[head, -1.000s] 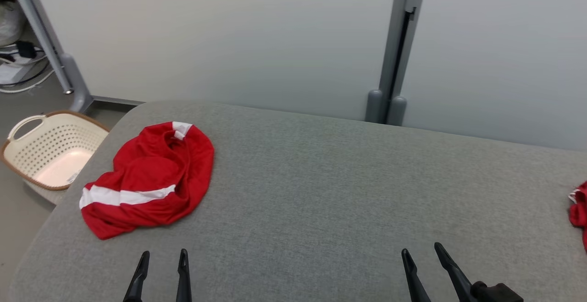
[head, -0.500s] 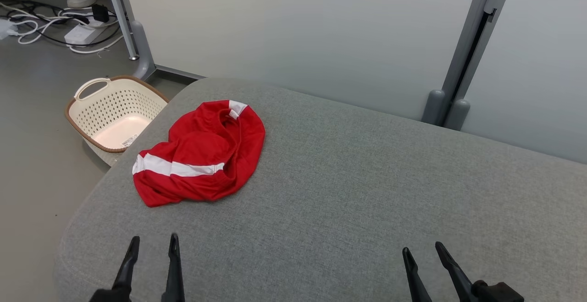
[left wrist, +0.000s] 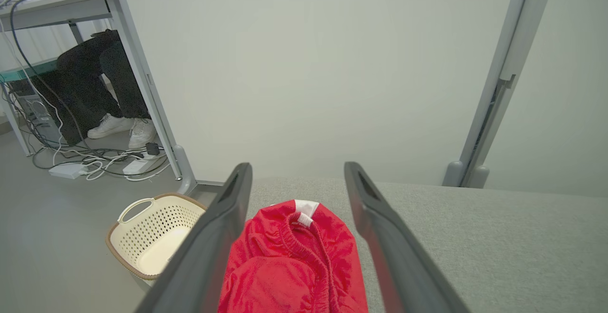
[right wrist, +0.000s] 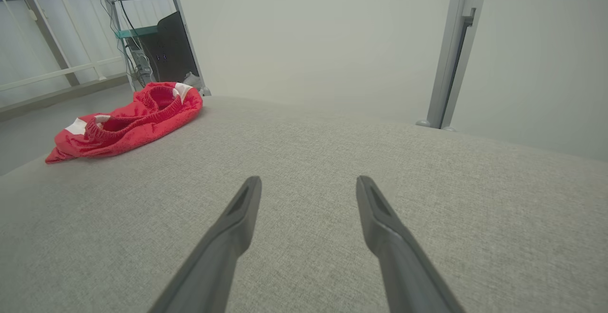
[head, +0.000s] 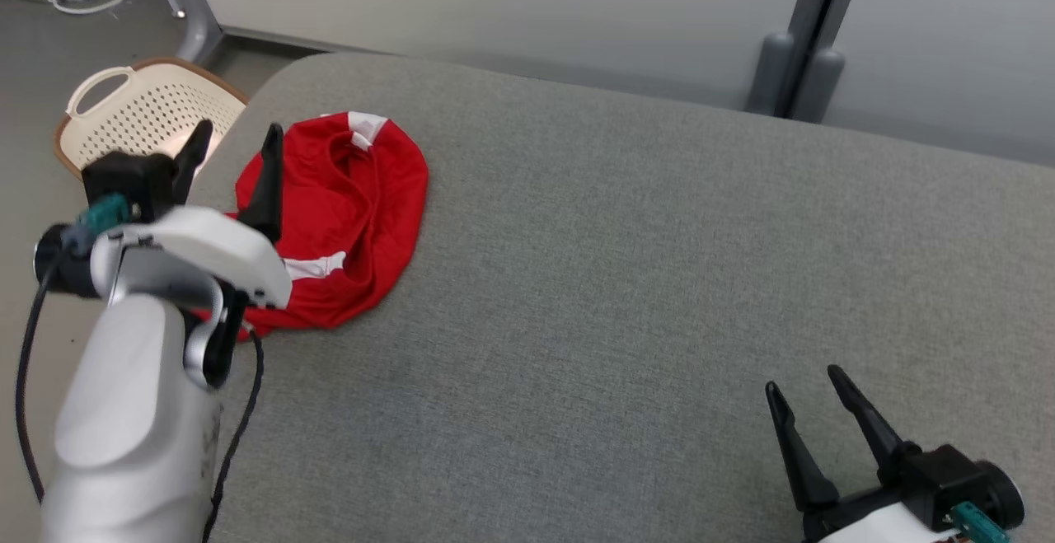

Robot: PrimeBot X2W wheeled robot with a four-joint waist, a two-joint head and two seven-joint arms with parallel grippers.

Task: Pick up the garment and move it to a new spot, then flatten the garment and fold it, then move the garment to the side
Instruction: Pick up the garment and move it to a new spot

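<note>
1. Your red garment (head: 346,197) with white stripes lies in a crumpled heap on the gray tabletop (head: 618,279), near its far left corner.
2. Your left gripper (head: 237,127) is over the left side of the garment. Its two dark fingers are spread wide and hold nothing.
3. In the left wrist view, the garment sits between and below those fingers. You cannot tell if a finger touches the cloth.
4. Your right gripper (head: 801,378) is at the near right, well apart from the garment. Its fingers are spread wide too and hold nothing.
5. A cream basket (head: 99,81) with small holes stands on the floor, just beside the tabletop's left corner.
6. A person's white shoes (left wrist: 123,130) rest on the floor under a desk.
</note>
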